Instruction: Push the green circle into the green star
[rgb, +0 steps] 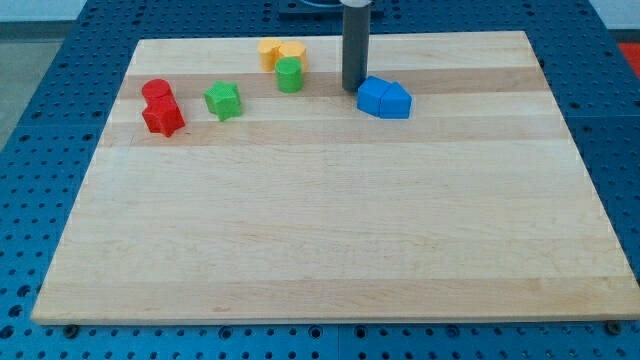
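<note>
Camera view puts the green circle (289, 75) near the board's top edge, just below the yellow blocks (280, 52), with the green star (223, 100) to its lower left and my tip (352, 90), a bare rod with nothing to open or close, on the circle's right, touching the blue blocks (385, 98).

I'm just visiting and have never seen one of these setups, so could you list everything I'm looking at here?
green circle: one, green, near the view's top, touching the yellow blocks
green star: one, green, to the view's left of the green circle, apart from it
yellow blocks: two, yellow, at the view's top edge, shapes unclear
red blocks: two, red, touching, upper left
blue blocks: two, blue, touching, right of centre near the top
wooden board: one, light wood, on a blue perforated table
my tip: one dark rod, just left of the blue blocks
</note>
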